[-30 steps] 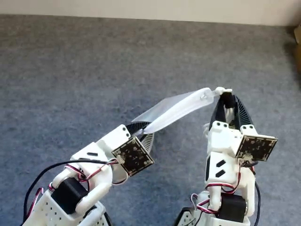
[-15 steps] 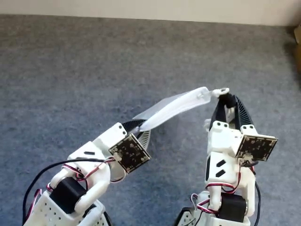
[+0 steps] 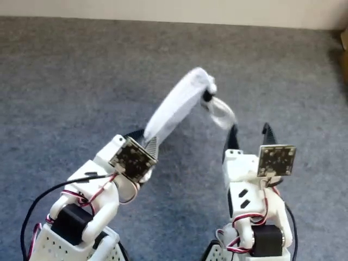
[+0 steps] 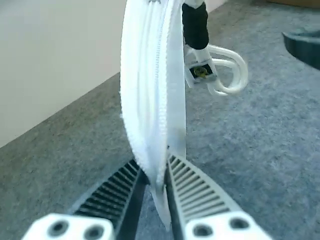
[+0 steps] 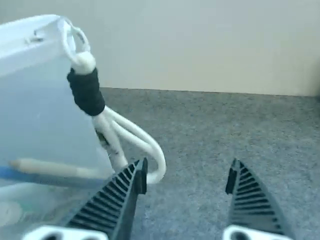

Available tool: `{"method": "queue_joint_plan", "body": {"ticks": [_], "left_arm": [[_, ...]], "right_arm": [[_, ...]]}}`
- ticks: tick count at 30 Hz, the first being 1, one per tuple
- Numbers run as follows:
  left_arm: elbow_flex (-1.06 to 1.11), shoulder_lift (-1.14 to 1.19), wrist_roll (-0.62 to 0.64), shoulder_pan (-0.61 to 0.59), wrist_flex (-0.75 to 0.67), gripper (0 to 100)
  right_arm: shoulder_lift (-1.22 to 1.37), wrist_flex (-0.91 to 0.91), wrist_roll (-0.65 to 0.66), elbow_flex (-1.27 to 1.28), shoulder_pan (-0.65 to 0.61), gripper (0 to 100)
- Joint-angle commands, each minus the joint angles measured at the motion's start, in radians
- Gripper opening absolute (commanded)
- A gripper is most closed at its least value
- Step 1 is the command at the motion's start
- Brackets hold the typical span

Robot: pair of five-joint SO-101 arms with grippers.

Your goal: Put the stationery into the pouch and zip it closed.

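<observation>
A translucent white pouch (image 3: 175,104) hangs in the air, held at its lower end by my left gripper (image 3: 145,142), which is shut on it. In the left wrist view the pouch (image 4: 152,95) stands edge-on with its zip line running up between the ribbed fingers (image 4: 192,185). A white cord loop (image 3: 220,113) with a black wrap dangles from the pouch's far end. My right gripper (image 3: 249,132) is open just beside that loop, not touching it. Through the pouch wall (image 5: 35,110) a pencil (image 5: 55,168) shows inside, and the cord loop (image 5: 135,142) hangs near one finger.
Grey carpet (image 3: 81,81) covers the table all around the arms. A pale wall (image 3: 163,11) runs along the far edge. A brown object (image 3: 344,43) sits at the far right edge.
My right gripper let go of the pouch's zip end, opened and drew back toward its base. My left gripper swung the pouch up and to the left, so the cord loop now dangles free.
</observation>
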Motion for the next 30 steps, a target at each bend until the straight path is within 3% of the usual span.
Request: {"method": "queue_joint_plan", "body": {"ticks": [1,12,18,23,30], "left_arm": [[-0.018,-0.01,0.044,-0.061,-0.037,1],[-0.013,-0.01,0.078,-0.124,-0.069,1],[-0.021,-0.018,0.077,-0.128,-0.069,1],[-0.062,-0.018,0.074,-0.229,-0.061,1],[-0.067,-0.019,0.074,-0.389,0.026,18]], "right_arm": [[0.007,0.045,-0.003,-0.035,-0.116,23.8],[0.007,0.147,-0.005,-0.031,-0.366,23.8],[0.007,0.14,-0.002,-0.025,-0.394,23.8],[0.007,0.139,-0.003,-0.025,-0.394,23.8],[0.007,0.139,-0.002,-0.024,-0.394,23.8]]}}
